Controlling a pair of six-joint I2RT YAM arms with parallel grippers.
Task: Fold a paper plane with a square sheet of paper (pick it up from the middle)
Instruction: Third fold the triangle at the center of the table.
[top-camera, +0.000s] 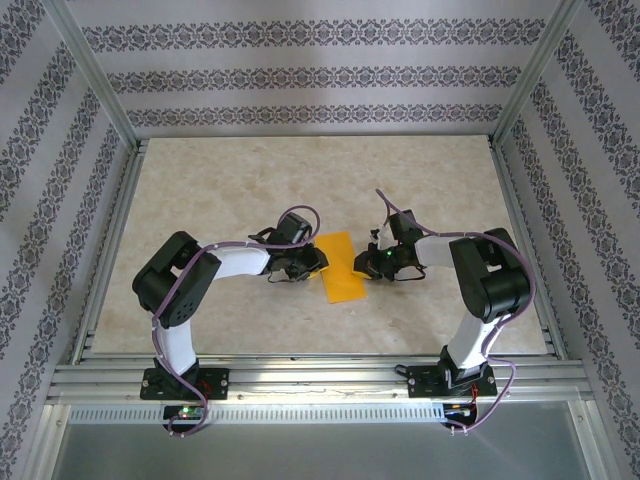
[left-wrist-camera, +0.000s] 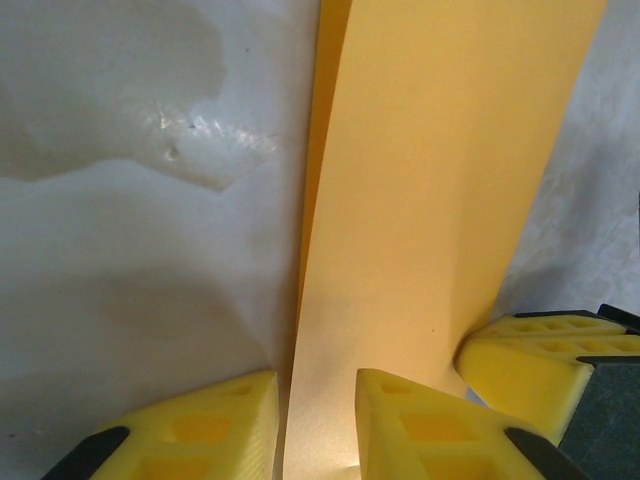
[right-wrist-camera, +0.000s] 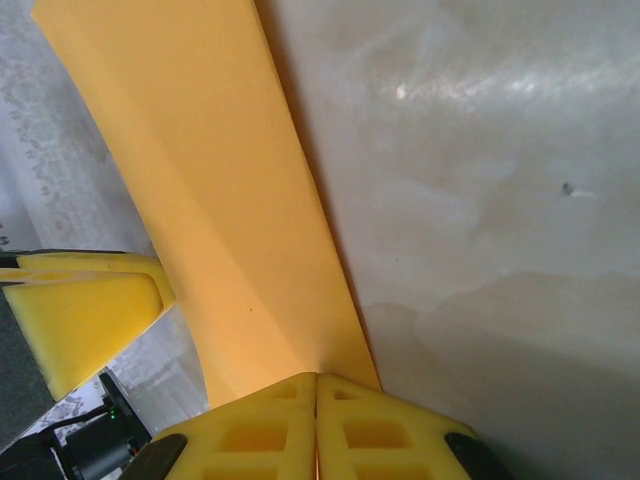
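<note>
A thin, bright orange sheet of paper (top-camera: 340, 268), folded into a narrow oblong, is found at the middle of the beige marbled table top (top-camera: 220, 190), with its long side running roughly from far to near. It is flanked by both grippers. The left gripper (top-camera: 316, 263) is set at the sheet's left edge. In the left wrist view its yellow padded fingers (left-wrist-camera: 200, 430) are seen parted by a narrow gap, with the margin of the sheet passing between them, and no firm pinch on the paper is established. A second, darker layer is noted along the sheet's left edge in that view. The right gripper (top-camera: 364, 264) is set at the right edge. In the right wrist view its two yellow pads (right-wrist-camera: 250, 435) are pressed flat together, with the orange edge clamped in the seam between them. In each wrist view the opposite gripper's yellow finger is observed just beside the sheet's other edge.
</note>
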